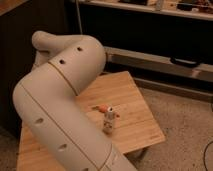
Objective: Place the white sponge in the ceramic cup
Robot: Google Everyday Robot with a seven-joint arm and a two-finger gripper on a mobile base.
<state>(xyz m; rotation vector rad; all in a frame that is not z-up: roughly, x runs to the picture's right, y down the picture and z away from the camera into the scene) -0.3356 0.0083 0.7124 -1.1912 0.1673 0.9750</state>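
Note:
My large white arm (pixel 65 95) fills the left and middle of the camera view and covers much of the wooden table (pixel 125 95). The gripper is out of view, hidden behind or beyond the arm. The white sponge and the ceramic cup do not show; they are hidden or out of view. On the visible part of the table stands a small upright white bottle (pixel 109 120), and a small orange object (pixel 102 108) lies just behind it.
The table's right edge and front right corner (pixel 159 137) border a speckled floor (pixel 185 130). A dark shelf unit with a metal rail (pixel 165 57) runs behind the table. A dark wall stands at the left.

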